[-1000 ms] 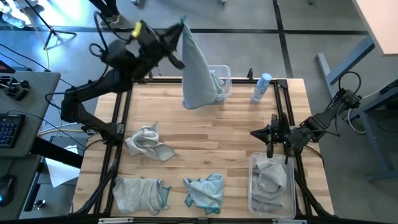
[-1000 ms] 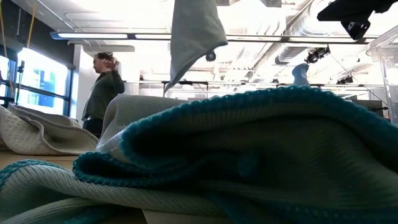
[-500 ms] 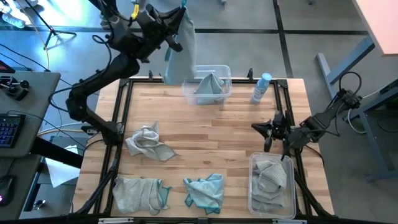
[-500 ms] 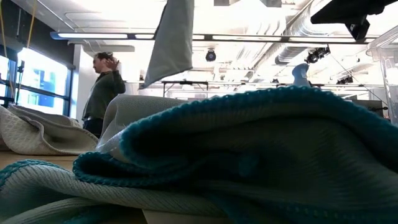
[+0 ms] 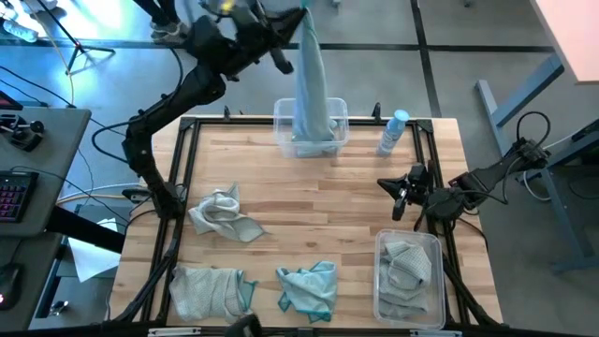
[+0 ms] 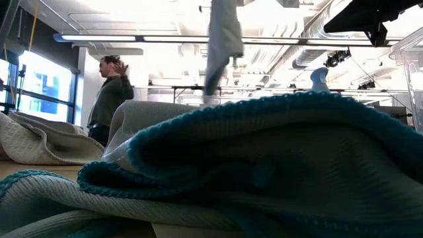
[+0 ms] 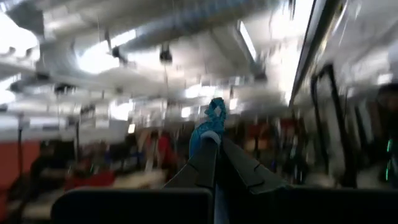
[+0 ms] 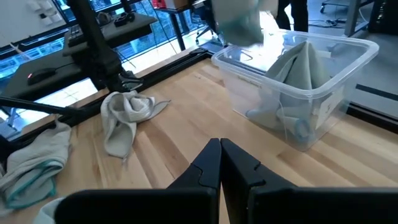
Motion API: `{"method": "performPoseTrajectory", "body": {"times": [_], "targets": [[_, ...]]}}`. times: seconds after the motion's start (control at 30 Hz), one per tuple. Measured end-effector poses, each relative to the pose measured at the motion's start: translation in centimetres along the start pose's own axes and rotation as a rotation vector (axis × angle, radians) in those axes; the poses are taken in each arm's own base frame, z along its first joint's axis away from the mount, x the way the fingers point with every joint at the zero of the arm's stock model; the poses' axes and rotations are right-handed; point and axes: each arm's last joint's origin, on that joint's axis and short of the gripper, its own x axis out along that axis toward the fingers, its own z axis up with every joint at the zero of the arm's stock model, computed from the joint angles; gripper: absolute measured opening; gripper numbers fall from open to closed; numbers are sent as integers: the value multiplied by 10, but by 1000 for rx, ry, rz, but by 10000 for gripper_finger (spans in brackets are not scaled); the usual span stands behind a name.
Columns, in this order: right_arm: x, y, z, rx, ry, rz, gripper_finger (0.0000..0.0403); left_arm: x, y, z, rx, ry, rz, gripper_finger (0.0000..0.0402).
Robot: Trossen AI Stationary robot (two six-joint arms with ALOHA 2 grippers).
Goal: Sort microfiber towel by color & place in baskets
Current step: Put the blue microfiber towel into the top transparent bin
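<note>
Left gripper clamped on teal-edged towel, hanging above far basket. Right gripper closed, empty, near basket beside it.

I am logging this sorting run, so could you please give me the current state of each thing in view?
Left gripper: shut on the hanging towel, high over the far tub.
Hanging towel: dangling above the far tub.
Far tub: holds a towel.
Near tub: holds grey towels.
Right gripper: shut, empty.
Three loose towels: crumpled on table.
Spray bottle: upright.
</note>
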Motion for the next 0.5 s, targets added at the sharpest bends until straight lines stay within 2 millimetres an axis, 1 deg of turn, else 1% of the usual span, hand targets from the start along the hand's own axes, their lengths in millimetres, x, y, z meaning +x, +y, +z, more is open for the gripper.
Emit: {"method": "performPoseTrajectory", "body": {"times": [0.1, 0.2, 0.27, 0.37, 0.5], "targets": [[1, 0, 0, 2, 0, -3, 0, -2, 0, -19, 50, 206, 44, 0], [1, 0, 0, 5, 4, 1, 0, -8, 2, -37, 115, 424, 167, 0], [1, 0, 0, 7, 12, 12, 0, -13, 4, -45, 157, 531, 253, 0], [1, 0, -1, 7, 23, 24, 0, -17, 7, -49, 199, 611, 382, 0], [1, 1, -1, 1, 28, 30, 0, -18, 11, -48, 237, 627, 517, 0]]}}
